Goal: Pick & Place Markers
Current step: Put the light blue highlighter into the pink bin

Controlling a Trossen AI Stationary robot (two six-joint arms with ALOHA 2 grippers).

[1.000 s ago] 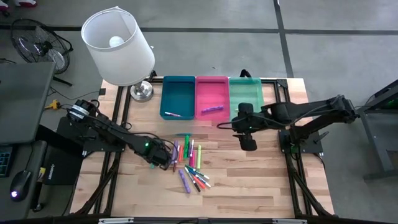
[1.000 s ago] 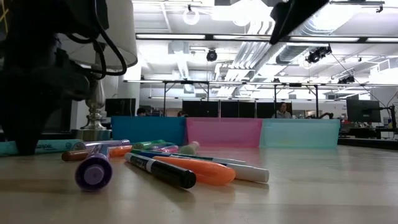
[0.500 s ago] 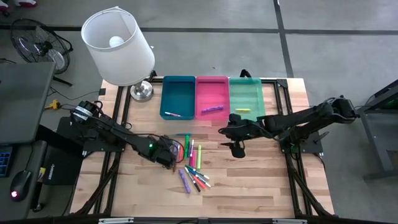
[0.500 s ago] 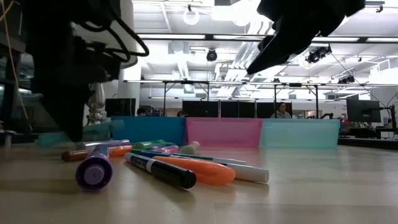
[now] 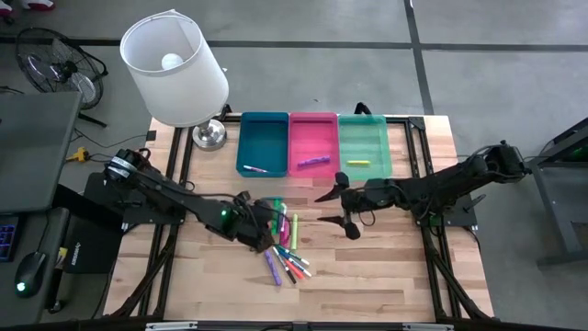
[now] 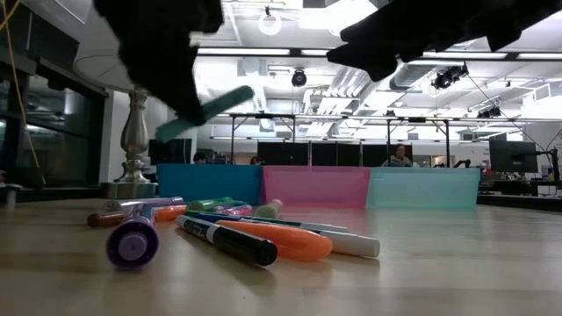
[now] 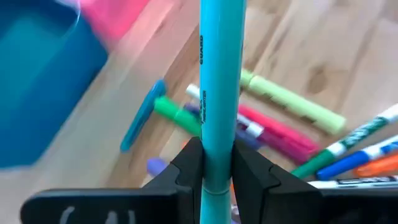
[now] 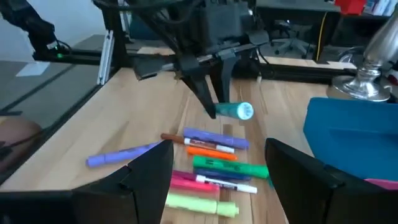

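Lifted clear of the table since a moment ago, my left gripper point(image 7: 217, 171) clamps the teal marker point(image 7: 221, 93), its long axis aimed toward my right gripper. My right gripper point(image 5: 336, 208) (jaws spread) nears the markers point(image 5: 284, 246).

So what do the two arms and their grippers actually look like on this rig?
Both arms are dark, slim and jointed. The left arm carries looping black cables and a small green light near its wrist. The left gripper has two black, flat, tapering fingers; the right gripper shows similar dark prongs.
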